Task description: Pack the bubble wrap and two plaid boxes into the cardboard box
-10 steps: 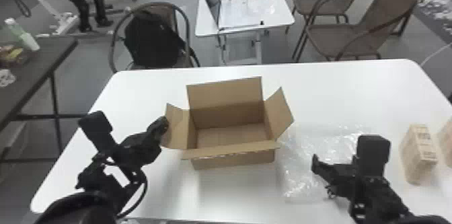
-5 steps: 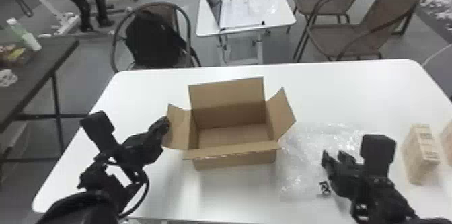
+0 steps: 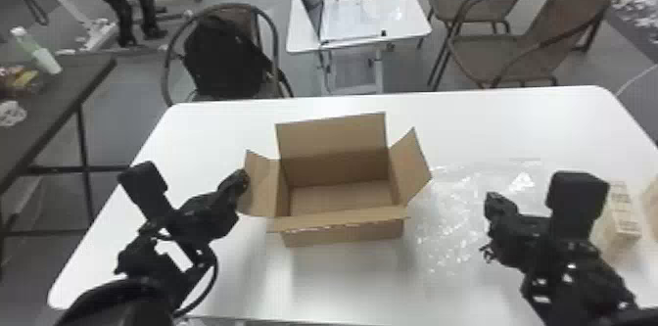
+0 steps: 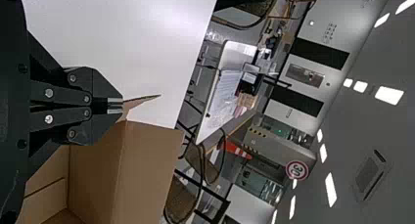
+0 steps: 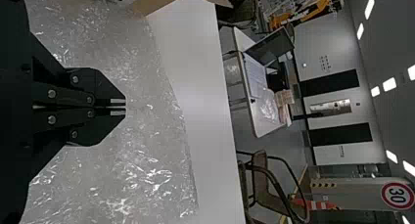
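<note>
While our left claw (image 3: 241, 178) is grasping the left flap of the open cardboard box (image 3: 342, 233) on the white surface (image 3: 303, 281), we are holding our right claw (image 3: 493, 201) clenched on the bubble wrap (image 3: 450, 232), which is spread just right of that box. Farther right, we are seeing one plaid box (image 3: 624, 212) and, at the head view's edge, part of another (image 3: 653, 197).
</note>
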### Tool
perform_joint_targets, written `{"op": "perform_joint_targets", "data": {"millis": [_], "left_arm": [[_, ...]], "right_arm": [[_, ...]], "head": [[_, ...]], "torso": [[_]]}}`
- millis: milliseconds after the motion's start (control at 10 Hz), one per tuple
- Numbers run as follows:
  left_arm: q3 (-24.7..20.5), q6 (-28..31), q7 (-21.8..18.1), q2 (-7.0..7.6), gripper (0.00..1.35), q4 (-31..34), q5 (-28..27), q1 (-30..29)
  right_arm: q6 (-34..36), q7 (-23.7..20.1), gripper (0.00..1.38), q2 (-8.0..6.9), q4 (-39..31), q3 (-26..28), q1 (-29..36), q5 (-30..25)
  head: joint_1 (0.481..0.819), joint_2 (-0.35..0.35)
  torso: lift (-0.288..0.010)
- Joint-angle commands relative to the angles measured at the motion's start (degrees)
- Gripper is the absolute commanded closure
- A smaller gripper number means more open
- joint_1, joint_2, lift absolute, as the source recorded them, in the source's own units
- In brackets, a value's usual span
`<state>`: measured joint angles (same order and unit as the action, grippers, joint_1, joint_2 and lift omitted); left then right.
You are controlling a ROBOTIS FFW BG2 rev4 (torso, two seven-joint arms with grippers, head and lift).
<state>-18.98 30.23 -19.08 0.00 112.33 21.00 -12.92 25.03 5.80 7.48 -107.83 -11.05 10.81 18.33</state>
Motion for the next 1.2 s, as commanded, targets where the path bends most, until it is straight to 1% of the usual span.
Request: {"op": "perform_joint_targets", "data": {"millis": [0, 200, 300, 400, 500, 600, 700, 800, 900, 1000, 1100], "left_arm": [[-0.01, 0.0, 0.0, -0.15, 1.22, -0.01, 0.0, 0.0], [0.08, 0.0, -0.08, -0.15, 1.22, -0.01, 0.0, 0.0], [0.08, 0.0, -0.08, -0.15, 1.22, -0.01, 0.0, 0.0], [0.17, 0.0, -0.08, -0.15, 1.22, -0.01, 0.0, 0.0], [0.26, 0.0, 0.0, -0.15, 1.22, -0.1, 0.0, 0.0], [0.35, 0.0, 0.0, -0.15, 1.22, -0.19, 0.0, 0.0], [0.52, 0.0, 0.0, -0.15, 1.22, -0.19, 0.0, 0.0], [0.7, 0.0, 0.09, -0.15, 1.22, -0.27, -0.17, 0.09], [0.79, 0.0, 0.09, -0.15, 1.22, -0.36, -0.17, 0.09], [0.79, 0.09, 0.09, -0.15, 1.22, -0.36, -0.08, 0.09], [0.96, 0.18, 0.09, -0.15, 1.22, -0.36, -0.17, 0.09]], "right_arm": [[1.42, 0.0, 1.21, 0.26, -4.15, 0.77, -0.09, 1.18], [3.18, 0.0, 1.21, 0.78, -8.72, 2.35, -1.23, 2.5], [5.47, 0.0, 1.21, 0.78, -11.62, 3.58, -1.76, 3.47], [8.72, 0.0, 1.21, 0.78, -15.4, 4.99, -2.46, 3.55], [13.55, 0.26, 1.21, 0.87, -19.17, 6.75, -3.96, 4.79], [17.07, 1.4, 1.21, 1.58, -22.07, 7.62, -5.45, 7.16], [17.95, 2.9, 1.21, 2.28, -23.39, 7.54, -6.5, 10.15], [17.86, 2.99, 1.21, 2.28, -22.69, 5.87, -8.26, 10.15], [12.94, 2.99, 1.21, 2.63, -17.86, 1.82, -10.37, 10.67], [7.66, 2.9, 1.21, 2.72, -11.79, -2.83, -13.01, 12.17], [4.24, 2.64, 1.21, 2.72, -6.61, -6.53, -16.08, 13.22]], "head": [[0.695, 0.179], [0.695, 0.176], [0.695, 0.171], [0.695, 0.167], [0.695, 0.16], [0.695, 0.152], [0.695, 0.145], [0.695, 0.144], [0.695, 0.147], [0.693, 0.165], [0.689, 0.194]], "torso": [[-0.104], [-0.104], [-0.104], [-0.104], [-0.104], [-0.104], [-0.104], [-0.104], [-0.104], [-0.104], [-0.104]]}}
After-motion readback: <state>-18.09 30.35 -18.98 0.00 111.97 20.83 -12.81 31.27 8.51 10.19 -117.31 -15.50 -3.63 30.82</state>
